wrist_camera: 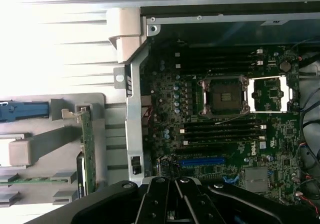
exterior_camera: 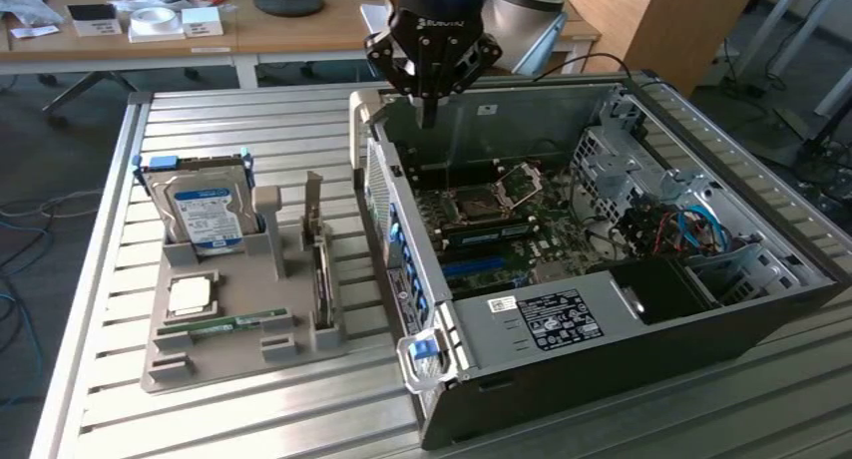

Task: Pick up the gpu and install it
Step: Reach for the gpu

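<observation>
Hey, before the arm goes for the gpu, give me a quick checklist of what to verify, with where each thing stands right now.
1. gpu standing upright in the grey holder: ok.
2. End effector empty: ok.
3. End effector open for a grasp: not ok, it is shut.
4. End effector above the gpu: not ok, it is over the open computer case.
5. Blue slot inside the case free: ok, nothing seated in it.

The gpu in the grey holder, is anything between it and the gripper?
Only the case's side wall, rising between the gripper over the motherboard and the gpu standing on edge in the holder. The gripper hangs above that wall's rim, so a path over it looks clear.
</observation>
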`<control>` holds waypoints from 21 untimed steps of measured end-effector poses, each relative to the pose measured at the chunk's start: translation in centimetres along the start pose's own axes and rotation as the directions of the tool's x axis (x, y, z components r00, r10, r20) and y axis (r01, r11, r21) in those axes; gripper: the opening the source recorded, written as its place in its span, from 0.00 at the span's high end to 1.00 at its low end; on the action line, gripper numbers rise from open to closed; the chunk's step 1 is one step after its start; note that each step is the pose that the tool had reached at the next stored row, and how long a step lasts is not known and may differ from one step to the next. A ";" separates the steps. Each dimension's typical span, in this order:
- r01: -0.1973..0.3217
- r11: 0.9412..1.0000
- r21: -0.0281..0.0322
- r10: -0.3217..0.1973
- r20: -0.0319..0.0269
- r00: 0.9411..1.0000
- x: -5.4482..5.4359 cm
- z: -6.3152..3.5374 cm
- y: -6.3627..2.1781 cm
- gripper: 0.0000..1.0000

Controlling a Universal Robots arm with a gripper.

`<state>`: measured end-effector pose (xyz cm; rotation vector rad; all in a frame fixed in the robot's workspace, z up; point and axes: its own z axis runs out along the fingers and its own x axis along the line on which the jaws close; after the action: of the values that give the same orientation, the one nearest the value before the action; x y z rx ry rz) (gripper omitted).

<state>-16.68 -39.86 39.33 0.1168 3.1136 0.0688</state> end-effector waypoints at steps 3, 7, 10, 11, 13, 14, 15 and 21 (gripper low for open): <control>0.000 1.000 0.000 0.000 0.000 1.000 0.5 -0.01 -0.03 0.89; 0.000 1.000 0.000 0.000 0.000 1.000 1.1 -0.03 -0.07 0.89; -0.001 1.000 0.000 0.001 0.000 1.000 1.5 -0.04 -0.10 0.89; -0.001 1.000 0.000 0.001 0.000 1.000 1.6 -0.04 -0.11 0.89; -0.001 1.000 0.000 0.001 0.000 1.000 1.9 -0.04 -0.13 0.89; -0.001 1.000 0.000 0.001 0.000 1.000 2.0 -0.05 -0.14 0.89; -0.001 1.000 0.000 0.001 0.000 1.000 2.2 -0.05 -0.14 0.89; -0.001 1.000 0.000 0.001 0.000 1.000 3.0 -0.06 -0.19 0.89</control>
<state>-19.71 -39.82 39.31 0.1188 3.1135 0.0689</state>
